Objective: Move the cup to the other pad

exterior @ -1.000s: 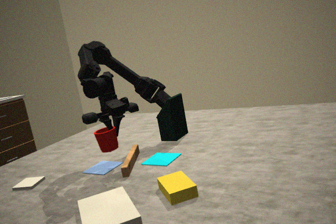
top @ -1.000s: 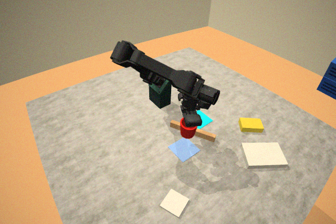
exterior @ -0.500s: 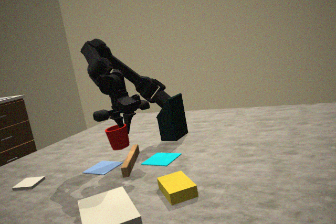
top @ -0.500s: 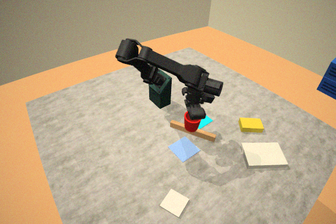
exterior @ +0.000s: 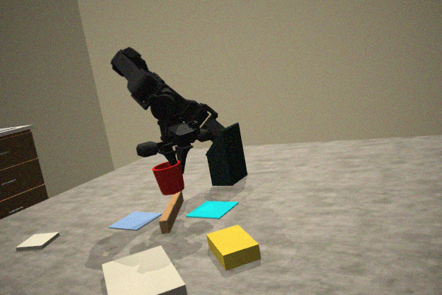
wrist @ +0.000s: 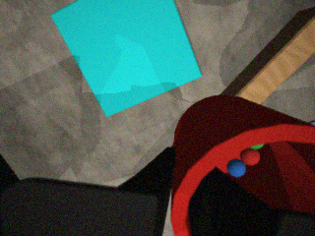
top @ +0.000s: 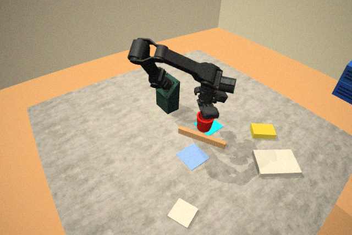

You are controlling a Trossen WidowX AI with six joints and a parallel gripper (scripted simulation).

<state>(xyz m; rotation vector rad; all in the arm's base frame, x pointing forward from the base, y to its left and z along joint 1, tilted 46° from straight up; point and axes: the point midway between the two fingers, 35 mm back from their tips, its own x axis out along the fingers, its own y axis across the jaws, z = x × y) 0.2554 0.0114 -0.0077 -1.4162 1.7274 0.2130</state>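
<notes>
Carrying the cup (exterior: 168, 178) is the step in hand, and I judge it best done slowly and level. The jaws are closed on the cup's rim, one finger inside and one outside, as the wrist view shows. The cup hangs in the air, off the counter (top: 99, 147), over the wooden bar (exterior: 170, 212) in the exterior view, with the cyan pad (exterior: 212, 208) just beyond it. In that view it leans a little, so I would right it before any lowering. It should travel the short way further, until it sits squarely above the cyan pad, then descend straight, with the jaws opening only once the base rests flat. A jolt or a brush against the bar could tip it and spill the marbles (wrist: 243, 162).

Counting from the near edge of the counter in the top view:
- one small white tile (top: 182, 212), nearest the front edge
- one large white slab (top: 276, 161), towards the right edge
- one blue pad (top: 192, 156)
- one yellow block (top: 263, 130), towards the right edge
- one wooden bar
- one cyan pad, partly hidden by the cup
- one cup, holding three marbles that I can make out: blue, red, and a sliver of green
- one dark green base block (top: 168, 94), furthest back, carrying the arm
</notes>
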